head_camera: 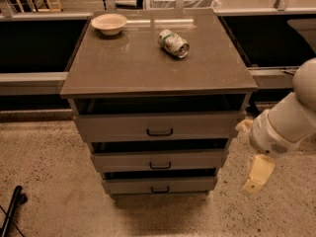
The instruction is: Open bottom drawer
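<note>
We see the cream two-finger gripper (256, 176) off the grey-brown desk's (148, 68) right edge, level with the shallow grey middle drawer (159, 185). Spread or closed: spread. Dented metal can's (174, 43) label is unreadable.

Dim warm light (glare on cabinet top (148, 58)); jaws pale, lower rt.
</note>
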